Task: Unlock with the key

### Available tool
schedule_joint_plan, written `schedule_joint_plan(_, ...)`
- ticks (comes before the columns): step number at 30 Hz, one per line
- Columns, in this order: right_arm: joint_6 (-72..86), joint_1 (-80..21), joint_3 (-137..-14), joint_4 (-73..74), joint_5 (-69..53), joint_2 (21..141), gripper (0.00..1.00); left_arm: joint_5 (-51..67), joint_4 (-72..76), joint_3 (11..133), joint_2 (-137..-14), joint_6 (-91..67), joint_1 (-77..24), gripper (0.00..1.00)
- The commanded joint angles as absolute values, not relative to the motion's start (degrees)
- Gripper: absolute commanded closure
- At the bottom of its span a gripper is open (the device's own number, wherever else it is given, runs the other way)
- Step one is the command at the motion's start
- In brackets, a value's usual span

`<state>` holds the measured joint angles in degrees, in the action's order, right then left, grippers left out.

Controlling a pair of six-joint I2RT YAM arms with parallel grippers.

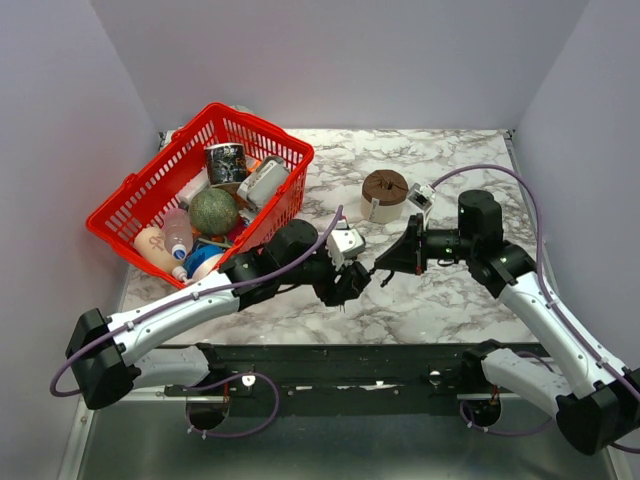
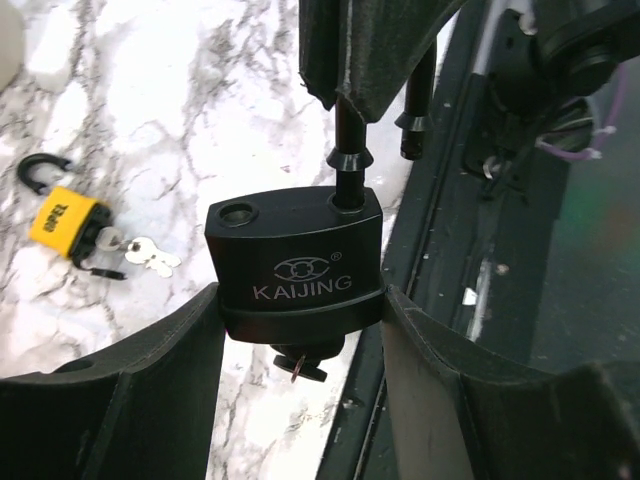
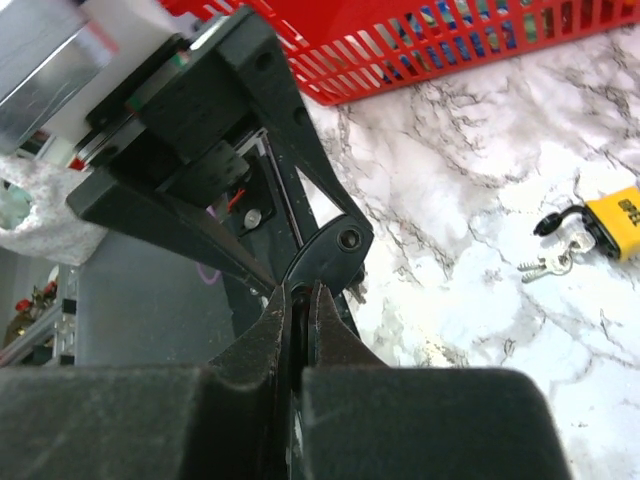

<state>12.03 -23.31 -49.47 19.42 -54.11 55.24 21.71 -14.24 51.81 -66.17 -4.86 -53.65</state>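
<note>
The black padlock (image 2: 296, 262), marked KAIJING, hangs upright above the table's near edge between my left gripper's (image 2: 300, 310) fingers, which press on both sides of its body. The key's black head (image 2: 300, 366), with a small ring, sticks out of the padlock's underside. One leg of the shackle (image 2: 348, 170) rises from the body, and the hole beside it (image 2: 238, 212) stands empty. My right gripper (image 3: 298, 292) is shut on the thin black shackle from the right side. In the top view the two grippers (image 1: 350, 280) (image 1: 383, 268) meet at mid-table.
A yellow padlock (image 2: 66, 222) with its shackle open and silvery keys (image 2: 148, 254) lies on the marble, also in the right wrist view (image 3: 615, 220). A red basket (image 1: 130, 190) full of objects stands at back left. A brown roll (image 1: 385, 190) sits mid-back.
</note>
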Motion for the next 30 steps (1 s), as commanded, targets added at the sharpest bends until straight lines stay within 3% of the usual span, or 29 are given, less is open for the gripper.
schedule_joint_plan(1, 16.0, -23.7, -50.3, 21.5, -49.6, 56.9, 0.99, 6.5, -13.6, 53.0, -64.7, -3.3, -56.1, 1.0)
schedule_joint_plan(5, 18.2, -23.7, -50.6, 21.5, -45.5, 58.1, 0.99, -2.4, -15.1, 53.3, -65.3, -3.3, -58.3, 1.0)
schedule_joint_plan(9, 19.7, -23.7, -50.6, 21.4, -43.3, 58.8, 0.98, -3.1, -14.6, 53.2, -65.0, -4.5, -58.4, 1.0)
schedule_joint_plan(12, 21.1, -23.6, -50.6, 21.4, -40.9, 58.9, 0.79, -1.9, -14.5, 53.2, -65.1, -6.5, -58.4, 1.0)
schedule_joint_plan(16, 22.1, -23.6, -51.0, 21.1, -36.0, 58.1, 0.44, -0.3, -15.7, 52.7, -65.0, -11.2, -58.4, 1.0)
schedule_joint_plan(19, 22.2, -23.6, -51.0, 20.4, -34.0, 57.0, 0.28, -0.1, -16.9, 50.5, -64.1, -16.9, -58.4, 1.0)
schedule_joint_plan(30, 22.4, -22.5, -46.8, 17.8, -32.1, 51.8, 0.21, 2.6, -22.3, 42.8, -60.1, -36.5, -58.5, 1.0)
